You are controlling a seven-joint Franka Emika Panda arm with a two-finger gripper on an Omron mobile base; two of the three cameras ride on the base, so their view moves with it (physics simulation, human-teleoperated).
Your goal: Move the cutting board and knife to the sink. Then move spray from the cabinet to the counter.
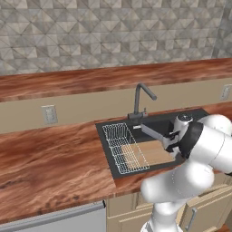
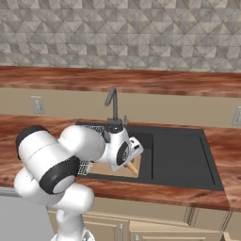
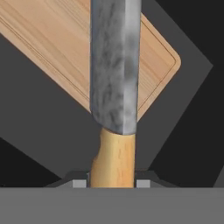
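Note:
My gripper (image 3: pixel 112 183) is shut on the yellow-orange handle of the knife (image 3: pixel 114 78), whose grey-blue blade runs away from the hand. It hangs over the dark sink (image 1: pixel 183 117). Below the blade, the light tan cutting board (image 3: pixel 52 52) lies flat in the basin. In the left base view the knife (image 1: pixel 152 132) points left from the gripper (image 1: pixel 171 141) above the cutting board (image 1: pixel 147 154). The right base view shows the handle end of the knife (image 2: pixel 132 166) poking out under the hand, over the cutting board (image 2: pixel 113 169) in the sink (image 2: pixel 183 155).
A wire dish rack (image 1: pixel 123 147) fills the sink's left side beside the board. The dark faucet (image 1: pixel 139 99) stands behind the basin. Red-brown counter (image 1: pixel 50 163) stretches to the left, with a wall outlet (image 1: pixel 49 114) above it. The sink's right half (image 2: pixel 181 157) is bare.

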